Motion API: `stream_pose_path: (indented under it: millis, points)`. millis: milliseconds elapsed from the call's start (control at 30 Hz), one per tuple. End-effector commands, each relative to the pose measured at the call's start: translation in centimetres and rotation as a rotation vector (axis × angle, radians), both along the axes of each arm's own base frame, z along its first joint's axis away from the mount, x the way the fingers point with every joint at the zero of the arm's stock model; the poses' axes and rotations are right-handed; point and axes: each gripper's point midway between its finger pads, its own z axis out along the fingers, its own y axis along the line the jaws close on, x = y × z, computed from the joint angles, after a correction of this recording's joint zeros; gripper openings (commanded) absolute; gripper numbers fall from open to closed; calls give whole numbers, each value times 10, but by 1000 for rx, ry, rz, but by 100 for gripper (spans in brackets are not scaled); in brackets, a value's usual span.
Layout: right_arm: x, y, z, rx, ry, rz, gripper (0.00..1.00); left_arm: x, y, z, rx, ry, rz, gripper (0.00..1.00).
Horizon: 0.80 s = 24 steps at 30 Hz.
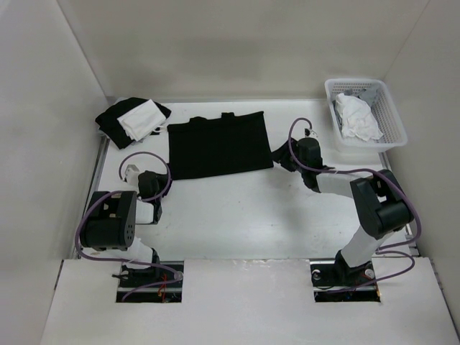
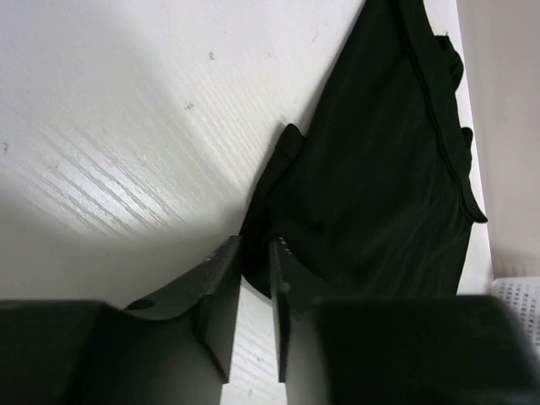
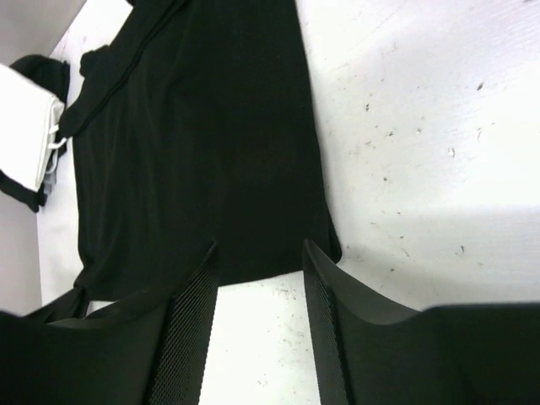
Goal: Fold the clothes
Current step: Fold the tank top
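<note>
– Left end effector (image 2: 255, 245): its fingers (image 2: 219, 295) stand nearly together with only a thin slit between them. The near corner of the black top (image 2: 380, 194) lies right at their tips, but whether they nip the hem I cannot tell
– And the right end effector (image 3: 260, 249)?
– Its fingers (image 3: 190, 321) are well apart, with the table (image 1: 237, 215) showing between them. The top's other near corner lies just at the tips, nothing clamped
– So where does the garment lie?
– Flat on the table, ahead of both end effectors: to the right of the left one, to the left of the right one. Its long axis runs straight across from one to the other, neck on the far side
– Which arm is nearer?
– About even, each at its own corner. I'd judge that a fold away from the arms needs both corners lifted together, so the right would have to close on its corner first
</note>
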Motion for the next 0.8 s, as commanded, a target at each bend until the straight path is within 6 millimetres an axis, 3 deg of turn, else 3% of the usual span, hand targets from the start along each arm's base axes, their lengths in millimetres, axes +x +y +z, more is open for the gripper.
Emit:
stream_pose_path:
  millis: [0,167,400,567,767]
  points:
    - [5,-7,0,-11,-19,-46,51,15,3,14,-37,-74,19,13]
    - [-7,-10,-23,-31,62,-46,52,10,4,11,-47,-71,27,5]
    - [-20,-11,-51,-36,146,-45,50,3,4,9,-45,-66,21,2]
    - [-10,-5,-49,-14,140,-46,48,3,1,7,-49,-58,14,1]
    - [-1,0,-49,26,159,-39,36,6,-2,14,-51,-79,4,1]
